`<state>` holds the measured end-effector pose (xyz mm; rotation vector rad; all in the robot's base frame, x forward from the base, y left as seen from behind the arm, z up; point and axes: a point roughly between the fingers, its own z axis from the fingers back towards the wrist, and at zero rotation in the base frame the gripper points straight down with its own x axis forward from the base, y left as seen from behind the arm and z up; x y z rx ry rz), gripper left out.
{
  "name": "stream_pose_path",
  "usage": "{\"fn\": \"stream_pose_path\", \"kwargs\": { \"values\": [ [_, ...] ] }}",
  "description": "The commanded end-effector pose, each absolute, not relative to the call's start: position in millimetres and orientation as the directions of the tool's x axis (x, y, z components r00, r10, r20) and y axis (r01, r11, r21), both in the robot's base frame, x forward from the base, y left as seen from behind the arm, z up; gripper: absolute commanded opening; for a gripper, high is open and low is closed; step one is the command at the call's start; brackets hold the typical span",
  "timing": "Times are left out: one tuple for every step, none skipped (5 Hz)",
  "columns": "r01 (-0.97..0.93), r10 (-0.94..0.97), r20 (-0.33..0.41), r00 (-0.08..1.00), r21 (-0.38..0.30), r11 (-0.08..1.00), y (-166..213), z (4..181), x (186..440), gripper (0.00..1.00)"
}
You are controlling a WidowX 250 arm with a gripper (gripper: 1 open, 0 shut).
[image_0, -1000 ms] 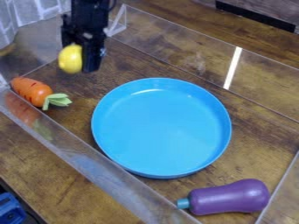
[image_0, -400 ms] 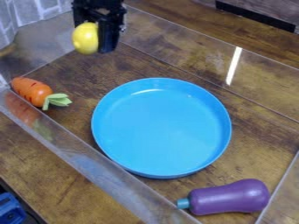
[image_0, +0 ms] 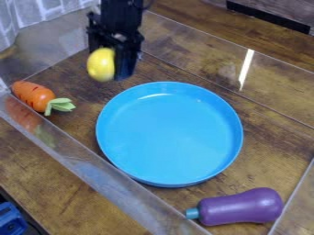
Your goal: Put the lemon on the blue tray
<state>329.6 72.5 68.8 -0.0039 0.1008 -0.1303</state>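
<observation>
The jaws of the black gripper (image_0: 108,62) point straight down and are clenched on the lemon (image_0: 101,63), which sits between the fingertips at the gripper's left side. The lemon is lifted clear of the table, its long axis roughly upright, one rounded end up and the other down; the gripper body hides part of its right flank.

Compared with the frame a second earlier, gripper and lemon stand further right in the scene, now over the bare wood just beyond the far-left rim of the blue tray (image_0: 229,110) instead of above the carrot's side of the table. In the frame between the two they sat higher in the picture, so the pair has since come lower and closer to the tray. The lemon's upright pose is unchanged across the three frames.

The blue tray lies flat at the centre of the wooden table (image_0: 185,46), with nothing on it; the lemon hangs near its far-left rim, not over its floor. The carrot (image_0: 33,94) lies at the left, green top pointing right toward the tray, well apart from the gripper. The eggplant (image_0: 241,207) lies at the near right, just beside the tray's near rim. Neither has moved.
</observation>
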Motion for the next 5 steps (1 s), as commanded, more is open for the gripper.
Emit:
{"fn": "stream_pose_path", "kwargs": {
  "values": [
    [0.165, -0.164, -0.043, 0.985, 0.006, 0.986, 56.3, 83.1, 344.8, 0.0],
    [0.171, -0.17, -0.044, 0.984, 0.007, 0.985, 59.4, 81.1, 339.3, 0.0],
    [0.183, -0.182, -0.034, 0.983, 0.012, 0.983, 62.6, 82.7, 338.6, 0.0],
    [0.201, -0.201, -0.02, 0.979, 0.02, 0.979, 64.5, 85.7, 338.7, 0.0],
    [0.189, -0.189, -0.008, 0.982, 0.026, 0.982, 59.9, 79.4, 339.7, 0.0]
  ]
}}
